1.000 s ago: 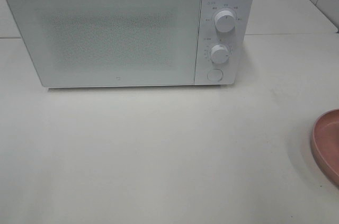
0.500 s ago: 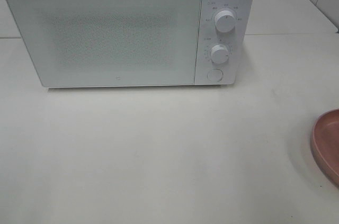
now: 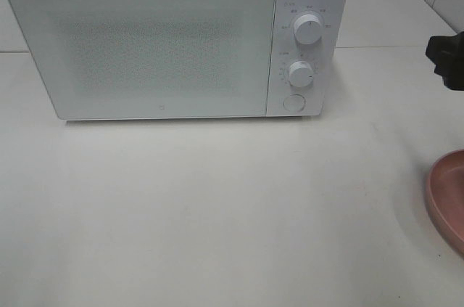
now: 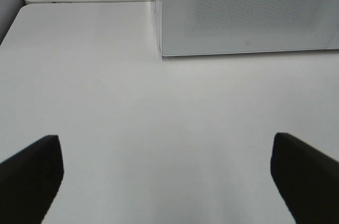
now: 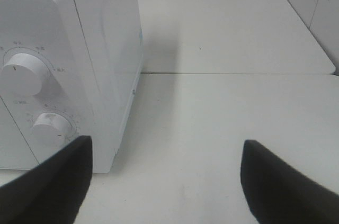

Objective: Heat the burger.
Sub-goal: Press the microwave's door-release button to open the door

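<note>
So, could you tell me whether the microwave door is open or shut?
Shut: the door lies flush with the control panel, no gap showing.

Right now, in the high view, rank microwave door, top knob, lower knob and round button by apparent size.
Largest: microwave door.
Then top knob and lower knob, too alike to rank.
Smallest: round button.
</note>
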Action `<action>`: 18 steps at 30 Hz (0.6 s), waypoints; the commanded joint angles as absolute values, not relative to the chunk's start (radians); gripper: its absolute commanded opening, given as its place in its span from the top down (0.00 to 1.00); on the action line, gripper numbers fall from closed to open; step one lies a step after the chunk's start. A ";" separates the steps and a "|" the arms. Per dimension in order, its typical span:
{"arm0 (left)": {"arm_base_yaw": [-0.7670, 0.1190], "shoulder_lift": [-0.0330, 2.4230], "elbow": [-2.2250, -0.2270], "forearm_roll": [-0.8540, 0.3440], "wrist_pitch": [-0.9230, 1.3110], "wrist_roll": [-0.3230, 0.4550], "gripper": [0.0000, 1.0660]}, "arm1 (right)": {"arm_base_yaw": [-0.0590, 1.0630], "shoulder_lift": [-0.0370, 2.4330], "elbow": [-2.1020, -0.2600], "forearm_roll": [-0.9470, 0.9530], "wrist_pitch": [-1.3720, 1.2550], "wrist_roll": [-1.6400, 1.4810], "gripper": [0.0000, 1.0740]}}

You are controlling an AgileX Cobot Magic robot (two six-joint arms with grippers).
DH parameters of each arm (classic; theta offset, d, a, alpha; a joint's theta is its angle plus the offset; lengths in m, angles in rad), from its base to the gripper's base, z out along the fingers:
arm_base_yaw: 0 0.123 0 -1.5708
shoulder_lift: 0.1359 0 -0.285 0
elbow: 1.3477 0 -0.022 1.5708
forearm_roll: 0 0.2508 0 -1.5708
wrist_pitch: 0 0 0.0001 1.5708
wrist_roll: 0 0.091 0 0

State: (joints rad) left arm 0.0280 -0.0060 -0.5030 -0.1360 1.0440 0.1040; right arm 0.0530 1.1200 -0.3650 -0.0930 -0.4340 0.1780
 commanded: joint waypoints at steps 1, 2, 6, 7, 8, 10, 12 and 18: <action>0.030 -0.024 -0.499 -0.143 1.037 0.097 0.06 | 0.048 1.156 -0.331 -0.088 -0.566 0.154 0.30; 0.030 -0.024 -0.499 -0.143 1.037 0.097 0.06 | 0.048 1.188 -0.303 -0.056 -0.645 0.123 0.30; 0.030 -0.024 -0.499 -0.143 1.037 0.097 0.06 | 0.094 1.272 -0.252 0.084 -0.809 -0.009 0.30; 0.030 -0.024 -0.499 -0.143 1.037 0.097 0.06 | 0.094 1.272 -0.252 0.084 -0.809 -0.009 0.30; 0.030 -0.024 -0.499 -0.143 1.037 0.097 0.06 | 0.119 1.290 -0.245 0.120 -0.845 -0.032 0.30; 0.030 -0.024 -0.499 -0.143 1.037 0.097 0.06 | 0.177 1.323 -0.237 0.191 -0.895 -0.073 0.30; 0.030 -0.024 -0.499 -0.143 1.037 0.097 0.06 | 0.264 1.373 -0.237 0.303 -0.926 -0.135 0.30; 0.030 -0.024 -0.499 -0.143 1.037 0.097 0.06 | 0.430 1.453 -0.238 0.495 -1.057 -0.206 0.30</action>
